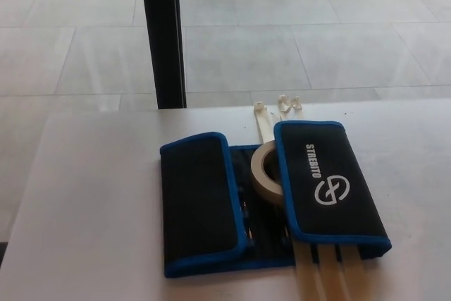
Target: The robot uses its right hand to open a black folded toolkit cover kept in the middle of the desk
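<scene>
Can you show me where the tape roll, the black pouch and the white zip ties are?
tape roll (266,172), head view, its rim
black pouch (201,202), head view, left flap
zip ties (262,121), head view, top ends

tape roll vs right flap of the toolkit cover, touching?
Touching. In the head view the right flap lies over the right side of the tape roll, hiding that part, with no gap between them. Neither robot hand is in view.

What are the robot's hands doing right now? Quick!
Left hand: not in view, so it cannot be told.
Right hand: not in view either; nothing touches the toolkit cover.
</scene>
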Available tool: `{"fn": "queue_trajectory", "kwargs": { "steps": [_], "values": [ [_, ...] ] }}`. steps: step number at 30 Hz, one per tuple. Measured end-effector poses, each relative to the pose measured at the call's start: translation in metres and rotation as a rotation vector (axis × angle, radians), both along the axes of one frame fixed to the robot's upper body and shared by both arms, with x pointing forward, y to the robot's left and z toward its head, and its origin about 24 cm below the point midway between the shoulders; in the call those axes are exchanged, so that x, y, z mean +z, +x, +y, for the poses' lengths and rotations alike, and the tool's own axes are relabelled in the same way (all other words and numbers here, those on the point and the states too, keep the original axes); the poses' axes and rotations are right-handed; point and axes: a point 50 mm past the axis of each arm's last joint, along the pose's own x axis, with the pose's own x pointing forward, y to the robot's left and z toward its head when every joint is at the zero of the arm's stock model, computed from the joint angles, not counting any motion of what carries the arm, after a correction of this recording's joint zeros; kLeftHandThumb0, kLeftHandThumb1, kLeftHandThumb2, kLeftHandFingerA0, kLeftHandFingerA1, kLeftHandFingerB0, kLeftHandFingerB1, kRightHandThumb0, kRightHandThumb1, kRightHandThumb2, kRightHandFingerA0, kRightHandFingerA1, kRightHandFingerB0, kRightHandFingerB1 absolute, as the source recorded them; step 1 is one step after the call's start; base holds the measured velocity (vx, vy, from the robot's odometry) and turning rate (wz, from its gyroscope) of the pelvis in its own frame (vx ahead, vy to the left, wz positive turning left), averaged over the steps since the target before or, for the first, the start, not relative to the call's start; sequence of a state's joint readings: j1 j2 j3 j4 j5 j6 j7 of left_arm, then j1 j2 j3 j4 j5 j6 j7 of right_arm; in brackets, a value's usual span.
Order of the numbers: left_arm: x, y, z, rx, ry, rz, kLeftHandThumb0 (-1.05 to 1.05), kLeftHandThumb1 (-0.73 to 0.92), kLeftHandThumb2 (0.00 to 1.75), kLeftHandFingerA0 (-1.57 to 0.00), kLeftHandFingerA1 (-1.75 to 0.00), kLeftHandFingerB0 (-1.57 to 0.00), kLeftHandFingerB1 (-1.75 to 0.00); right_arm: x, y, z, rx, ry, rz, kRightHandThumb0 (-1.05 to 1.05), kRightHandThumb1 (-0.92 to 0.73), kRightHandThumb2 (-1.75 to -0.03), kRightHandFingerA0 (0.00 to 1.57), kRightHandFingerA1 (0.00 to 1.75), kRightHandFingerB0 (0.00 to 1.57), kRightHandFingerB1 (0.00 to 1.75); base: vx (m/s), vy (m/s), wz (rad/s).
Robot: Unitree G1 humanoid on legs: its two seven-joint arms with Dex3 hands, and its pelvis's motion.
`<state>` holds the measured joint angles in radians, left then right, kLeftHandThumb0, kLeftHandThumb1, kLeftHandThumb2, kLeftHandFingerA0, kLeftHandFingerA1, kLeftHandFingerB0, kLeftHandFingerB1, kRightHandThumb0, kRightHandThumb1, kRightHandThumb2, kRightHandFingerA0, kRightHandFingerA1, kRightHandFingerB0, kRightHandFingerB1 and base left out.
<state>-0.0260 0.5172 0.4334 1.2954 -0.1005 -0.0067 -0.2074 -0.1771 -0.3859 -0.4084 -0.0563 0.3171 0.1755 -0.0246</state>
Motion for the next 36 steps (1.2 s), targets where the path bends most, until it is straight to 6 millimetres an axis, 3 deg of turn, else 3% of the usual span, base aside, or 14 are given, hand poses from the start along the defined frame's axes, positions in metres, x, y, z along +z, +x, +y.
{"fn": "queue_trajectory", "kwargs": {
  "steps": [1, 8, 9, 10, 11, 16, 17, 18, 19, 20, 22, 26, 35, 36],
  "values": [
    [0.000, 0.000, 0.000, 0.000, 0.000, 0.000, -0.94, 0.70, 0.87, -0.44, -0.66, -0.32, -0.48, -0.004, 0.003, 0.008, 0.032, -0.017, 0.017, -0.65, -0.66, -0.62, 0.13, 0.58, 0.12, 0.29, 0.00, 0.000, 0.06],
    [0.000, 0.000, 0.000, -0.003, -0.002, 0.000, -0.92, 0.90, 0.67, -0.44, -0.64, -0.33, -0.42, -0.032, 0.014, 0.069, 0.269, -0.148, 0.131, -0.37, -0.42, -1.00, 0.05, 0.55, 0.00, 0.50, 0.00, 0.000, 0.00],
    [0.000, 0.001, 0.000, -0.004, -0.002, 0.001, -0.86, 0.69, 1.11, -0.44, -0.68, -0.29, -0.53, -0.035, 0.014, 0.076, 0.298, -0.166, 0.143, -0.67, -0.66, -0.60, 0.06, 0.58, 0.11, 0.32, 0.00, 0.000, 0.00],
    [0.000, 0.001, 0.000, -0.006, -0.003, 0.001, -0.83, 0.69, 1.11, -0.43, -0.67, -0.28, -0.53, -0.040, 0.015, 0.086, 0.336, -0.189, 0.159, -0.68, -0.69, -0.61, 0.05, 0.57, 0.11, 0.30, 0.00, 0.000, 0.00],
    [0.000, 0.001, -0.001, -0.006, -0.003, 0.001, -0.89, 0.90, 0.67, -0.43, -0.64, -0.31, -0.42, -0.043, 0.015, 0.092, 0.360, -0.204, 0.170, -0.71, -0.48, -0.89, 0.04, 0.56, 0.05, 0.44, 0.00, 0.000, 0.00],
    [-0.001, 0.001, -0.001, -0.013, -0.003, 0.006, -0.90, 0.91, 0.67, -0.42, -0.62, -0.29, -0.41, -0.058, 0.014, 0.118, 0.470, -0.297, 0.223, -0.70, -0.51, -0.87, 0.04, 0.49, 0.07, 0.35, 0.00, 0.000, 0.00],
    [-0.001, 0.001, -0.001, -0.015, -0.004, 0.007, -0.89, 0.91, 0.67, -0.43, -0.62, -0.29, -0.41, -0.060, 0.013, 0.122, 0.489, -0.319, 0.234, -0.69, -0.50, -0.87, 0.03, 0.47, 0.08, 0.36, 0.00, 0.000, 0.00],
    [-0.001, 0.001, -0.001, -0.016, -0.004, 0.007, -0.85, 0.70, 1.09, -0.38, -0.64, -0.23, -0.52, -0.064, 0.012, 0.126, 0.507, -0.342, 0.249, -0.65, -0.68, -0.60, 0.04, 0.44, 0.11, 0.29, 0.00, 0.000, 0.00],
    [-0.001, 0.001, -0.001, -0.016, -0.004, 0.007, -0.85, 0.70, 1.09, -0.38, -0.64, -0.23, -0.52, -0.066, 0.012, 0.128, 0.516, -0.356, 0.259, -0.65, -0.68, -0.60, 0.04, 0.44, 0.11, 0.29, 0.00, 0.000, 0.00],
    [-0.001, 0.001, -0.001, -0.016, -0.004, 0.007, -0.89, 0.92, 0.67, -0.40, -0.60, -0.26, -0.41, -0.069, 0.012, 0.130, 0.526, -0.372, 0.269, -0.66, -0.69, -0.61, 0.04, 0.43, 0.10, 0.28, 0.00, 0.000, 0.00],
    [-0.001, 0.001, -0.001, -0.019, -0.005, 0.009, -0.89, 0.92, 0.69, -0.41, -0.59, -0.29, -0.40, -0.075, 0.012, 0.135, 0.555, -0.424, 0.297, -0.68, -0.49, -0.89, 0.01, 0.41, 0.07, 0.33, 0.00, 0.000, 0.00],
    [-0.001, 0.002, -0.002, -0.024, -0.005, 0.011, -0.89, 0.92, 0.68, -0.37, -0.58, -0.27, -0.40, -0.079, 0.017, 0.142, 0.587, -0.517, 0.317, -0.64, -0.68, -0.60, 0.00, 0.42, 0.11, 0.29, 0.00, 0.000, 0.00],
    [-0.001, 0.004, -0.003, -0.040, -0.005, 0.018, -0.89, 0.92, 0.69, -0.36, -0.56, -0.27, -0.39, -0.083, 0.026, 0.150, 0.610, -0.700, 0.328, -0.60, -0.66, -0.60, 0.00, 0.10, 0.13, 0.29, 0.00, 0.000, 0.00],
    [-0.001, 0.004, -0.003, -0.041, -0.005, 0.020, -0.88, 0.92, 0.69, -0.37, -0.55, -0.28, -0.38, -0.085, 0.026, 0.150, 0.609, -0.723, 0.333, -0.73, -0.46, -0.77, 0.00, 0.05, 0.11, 0.34, 0.00, 0.000, 0.00]
  ]
}}
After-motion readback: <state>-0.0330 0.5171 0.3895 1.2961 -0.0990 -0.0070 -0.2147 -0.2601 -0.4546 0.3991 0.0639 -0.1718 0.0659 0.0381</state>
